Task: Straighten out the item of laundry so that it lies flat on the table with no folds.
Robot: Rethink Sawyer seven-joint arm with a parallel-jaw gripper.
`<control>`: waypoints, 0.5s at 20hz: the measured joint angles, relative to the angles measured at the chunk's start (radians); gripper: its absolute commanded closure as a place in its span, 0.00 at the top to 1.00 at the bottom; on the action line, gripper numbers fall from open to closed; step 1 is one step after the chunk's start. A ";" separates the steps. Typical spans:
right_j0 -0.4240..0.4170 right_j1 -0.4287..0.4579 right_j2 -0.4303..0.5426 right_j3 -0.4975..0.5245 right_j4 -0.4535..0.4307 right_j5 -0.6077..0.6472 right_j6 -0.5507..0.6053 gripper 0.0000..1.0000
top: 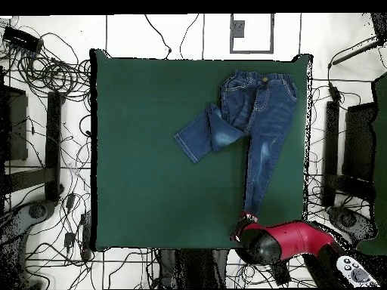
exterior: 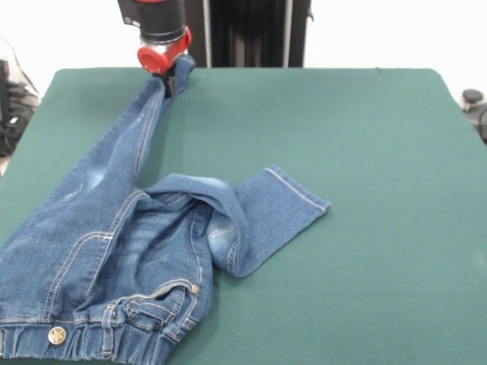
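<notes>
The blue denim jeans (exterior: 114, 228) lie at the left of the dark green table (exterior: 365, 152). The waistband with its metal button is at the near left corner. One leg stretches straight to the far edge, where my gripper (exterior: 172, 78) is shut on its cuff and holds it slightly lifted. The other leg is bent outward, away from the straight one, its cuff pointing right. In the overhead view the jeans (top: 261, 113) lie at the right of the table (top: 136, 151). The gripper (top: 246, 219) is at the straight leg's end by the bottom edge, and the folded leg points left.
The black pedestal (exterior: 251, 30) stands beyond the far table edge. Cables and dark equipment (top: 45, 91) lie on the floor around the table. A panel with buttons is part of the red arm (top: 291, 240).
</notes>
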 measured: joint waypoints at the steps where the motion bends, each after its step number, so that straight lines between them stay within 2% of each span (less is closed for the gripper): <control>1: -0.003 0.000 0.001 0.001 0.000 -0.003 0.000 0.00; 10: 0.030 -0.003 -0.029 0.000 -0.002 -0.030 0.000 0.00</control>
